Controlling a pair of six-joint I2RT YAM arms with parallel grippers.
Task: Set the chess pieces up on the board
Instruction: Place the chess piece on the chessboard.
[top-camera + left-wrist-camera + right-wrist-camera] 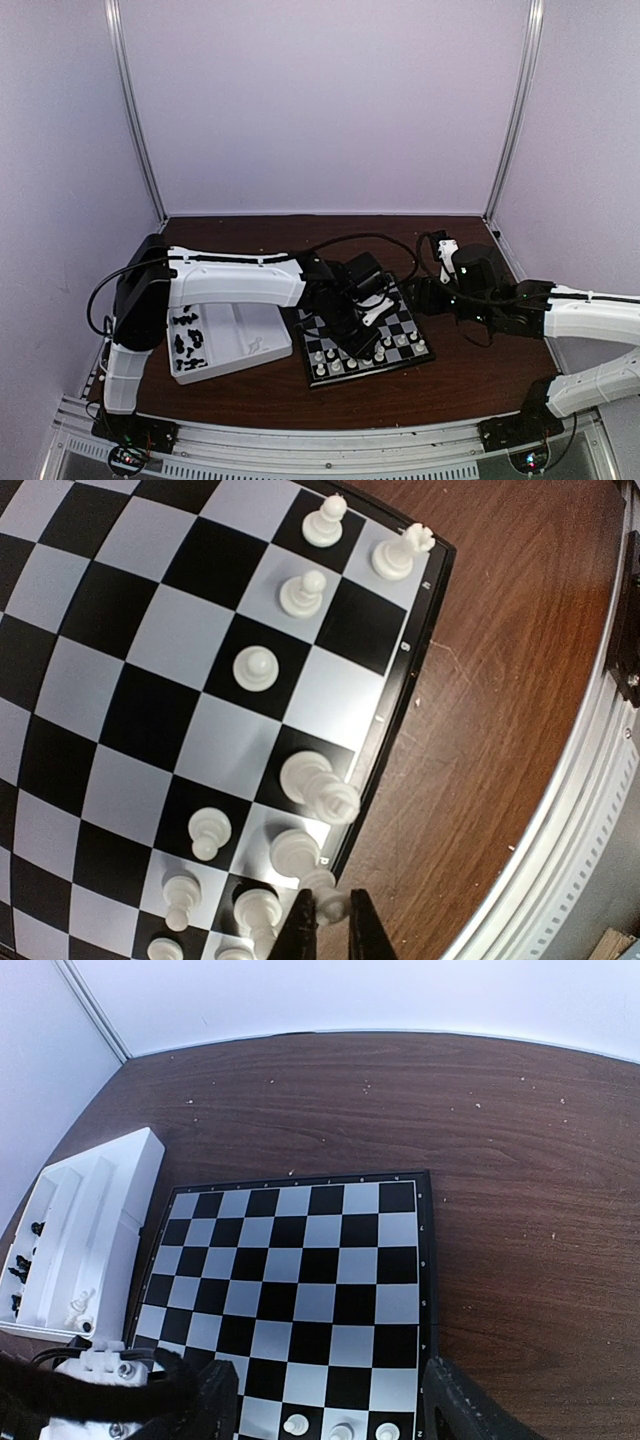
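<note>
Worktop (465, 385): dark brown wood; it carries the board and a tray side by side.
Board (408, 322) (150, 680) (300, 1260): small and square, with black and pale grey checks and a thin black rim. It lies flat just right of the tray, between the two arms.
Cream-white chess pieces (335, 362) (256, 667) (296, 1424): upright on the squares along the board's near side, a rook on the corner square.
Black chess pieces (186, 335) (20, 1265): lying loose in the tray's left compartments, well apart from the board.
Tray (232, 368) (110, 1190): white, rectangular, divided into compartments.
Pale spare piece (255, 345) (80, 1308): lying in the tray; I cannot tell which figure it is.
Left claw (362, 345) (330, 912): reaches over the board's near side, fingers drawn narrow.
Pinched white piece (322, 888): held between the left claw's fingertips, right at the board's near rim.
Right claw (430, 295) (330, 1375): hangs above the board's right side, fingers spread wide, holding nothing.
</note>
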